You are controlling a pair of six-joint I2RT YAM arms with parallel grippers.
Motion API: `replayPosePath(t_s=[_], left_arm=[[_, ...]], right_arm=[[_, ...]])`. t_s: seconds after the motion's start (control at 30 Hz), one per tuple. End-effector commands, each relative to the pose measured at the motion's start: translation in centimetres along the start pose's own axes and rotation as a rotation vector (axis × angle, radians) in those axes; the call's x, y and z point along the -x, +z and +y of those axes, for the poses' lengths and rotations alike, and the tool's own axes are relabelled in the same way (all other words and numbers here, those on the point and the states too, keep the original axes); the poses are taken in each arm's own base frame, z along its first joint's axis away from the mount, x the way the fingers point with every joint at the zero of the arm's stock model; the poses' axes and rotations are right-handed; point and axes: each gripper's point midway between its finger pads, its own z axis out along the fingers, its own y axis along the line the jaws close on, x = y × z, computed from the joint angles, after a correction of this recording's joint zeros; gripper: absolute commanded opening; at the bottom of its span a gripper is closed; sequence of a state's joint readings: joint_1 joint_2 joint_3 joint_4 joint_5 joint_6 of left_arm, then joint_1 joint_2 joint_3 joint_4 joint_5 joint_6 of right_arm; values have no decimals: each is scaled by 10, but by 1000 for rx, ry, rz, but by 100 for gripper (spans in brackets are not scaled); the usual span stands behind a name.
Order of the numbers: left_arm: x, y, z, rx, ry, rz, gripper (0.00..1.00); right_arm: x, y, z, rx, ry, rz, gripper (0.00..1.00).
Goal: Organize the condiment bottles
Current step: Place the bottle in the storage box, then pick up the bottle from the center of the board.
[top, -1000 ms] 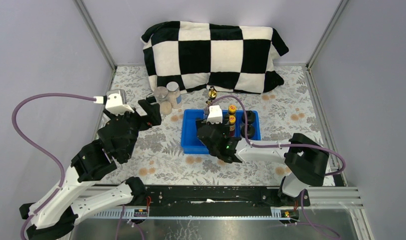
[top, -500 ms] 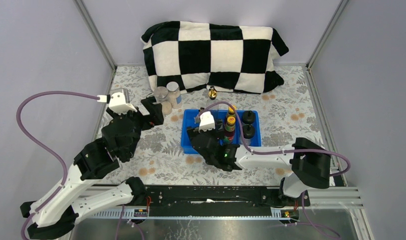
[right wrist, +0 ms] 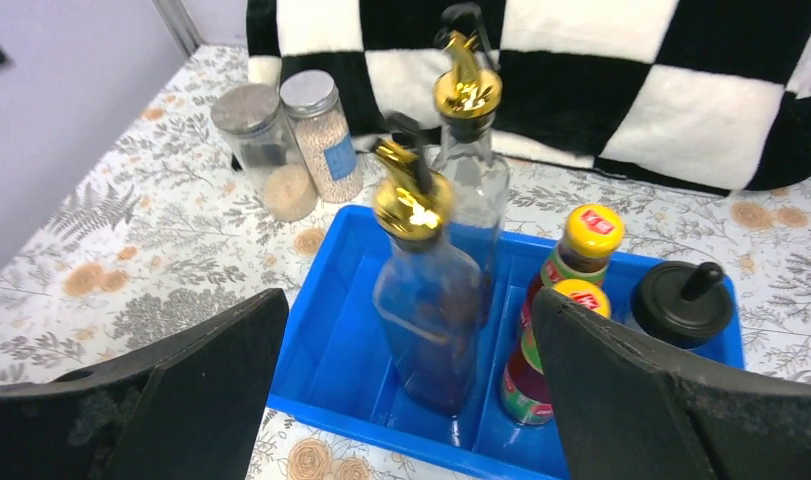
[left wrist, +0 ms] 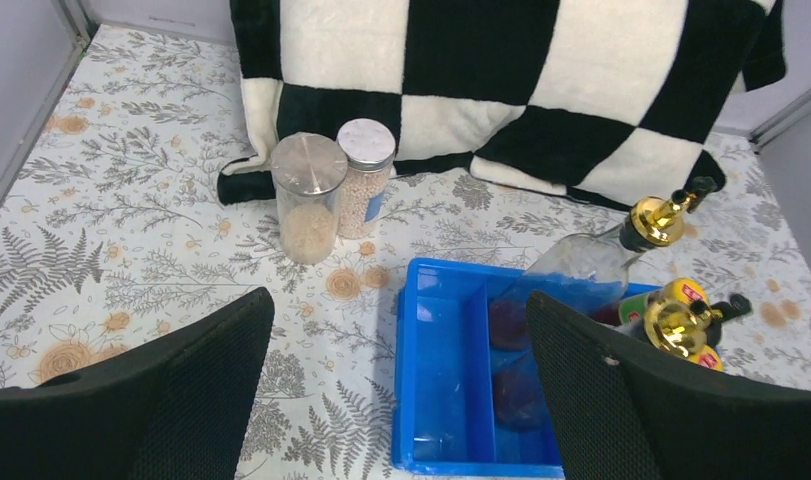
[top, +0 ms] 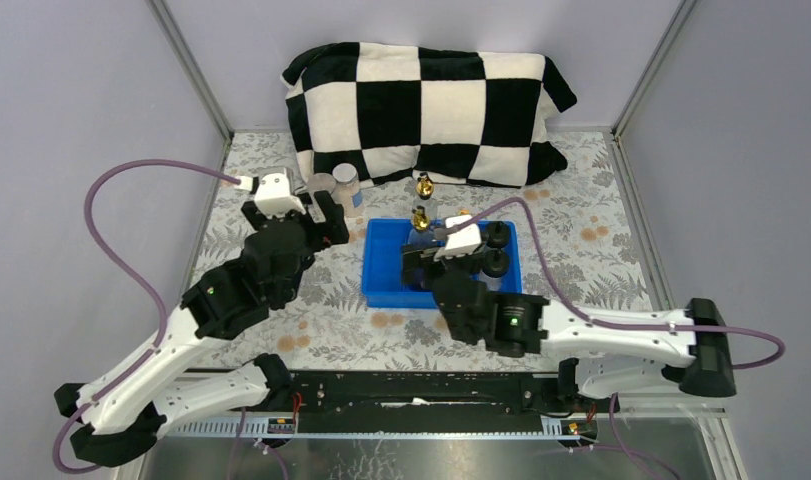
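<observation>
Condiment bottles (right wrist: 583, 250), eight pieces, one table.

1. Two gold-topped bottles. One (right wrist: 426, 300) stands in the blue tray (right wrist: 336, 370), straight ahead of the right pincer (right wrist: 409, 297), close in and a little to its left. It is in the second compartment from the left. The other (right wrist: 473, 175) stands farther ahead of that pincer, just inside the tray's far wall.
2. Two sauce bottles with yellow caps (right wrist: 541, 350). Both are in the tray, one behind the other, ahead of the right pincer and to its right.
3. Two black-capped shakers (top: 495, 238). Both are at the tray's right end, farther right again.
4. Two grey-lidded jars (left wrist: 308, 195). They stand side by side on the cloth, ahead of the left pincer (left wrist: 399, 298) and slightly left, well apart from it.

Right pincer: spread wide, holding nothing, high above the tray's near wall.
Left pincer: spread wide, holding nothing, above the cloth. The tray lies ahead of it and to its right.

Surface: pale tablecloth (top: 601, 240) printed with grey ferns and orange flowers. A black rail (top: 431, 385) runs along the near edge.
Room: plain lilac-grey walls (top: 81, 100) with metal corner posts (top: 191, 70). A black-and-white chequered cushion (top: 421, 100) lies at the back.
</observation>
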State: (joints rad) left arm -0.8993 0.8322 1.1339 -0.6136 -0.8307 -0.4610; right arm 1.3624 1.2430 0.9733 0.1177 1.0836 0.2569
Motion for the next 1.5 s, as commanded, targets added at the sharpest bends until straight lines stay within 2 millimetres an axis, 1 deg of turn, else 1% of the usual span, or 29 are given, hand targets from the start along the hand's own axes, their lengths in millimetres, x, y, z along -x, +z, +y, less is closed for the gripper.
replayPosePath(t_s=[0.0,0.03,0.07,0.1,0.2,0.27,0.33,0.37,0.43,0.53,0.57,0.67,0.7,0.73,0.87,0.93,1.03,1.1,1.33,1.47], left_arm=[[4,25,-7,40,16,-27,99],[-1,34,-11,21,18,0,99],[-4,49,-7,30,13,29,99],[-14,65,-8,25,18,78,99],[-29,101,-5,20,37,170,99],[-35,123,-4,35,74,221,99],[-32,144,-4,41,101,262,99],[-34,155,-3,44,116,292,98],[-37,174,-4,38,146,344,97],[-38,198,1,56,186,380,97],[-42,208,4,62,188,400,97],[-56,228,11,59,195,465,97],[-63,234,15,60,196,496,97],[-66,239,19,59,191,515,97],[-94,258,36,61,174,602,96],[-108,264,42,65,173,636,95],[-118,269,45,52,160,664,95],[-122,269,44,44,159,674,94],[-124,271,39,15,155,680,91],[-128,273,38,10,149,687,89]], right_arm=[[29,-22,-30,-34,41,-32,100],[29,-26,-37,-33,31,-23,100],[30,-29,-42,-30,30,-18,100],[31,-32,-46,-28,33,-15,100],[32,-39,-56,-22,39,-1,100],[29,-42,-62,-19,39,9,100],[26,-44,-66,-14,36,19,100],[25,-45,-67,-12,38,22,100],[23,-47,-70,-7,38,30,100],[20,-50,-74,-2,41,40,100],[19,-50,-75,-2,44,42,100],[16,-52,-80,-3,49,43,100],[15,-52,-81,-4,47,44,100],[14,-52,-81,-5,48,43,100],[12,-54,-82,2,46,51,100],[10,-54,-81,9,43,55,100],[9,-53,-77,22,42,58,100],[7,-52,-75,29,42,60,100],[-1,-51,-72,39,48,68,100],[-4,-51,-72,39,49,72,100]])
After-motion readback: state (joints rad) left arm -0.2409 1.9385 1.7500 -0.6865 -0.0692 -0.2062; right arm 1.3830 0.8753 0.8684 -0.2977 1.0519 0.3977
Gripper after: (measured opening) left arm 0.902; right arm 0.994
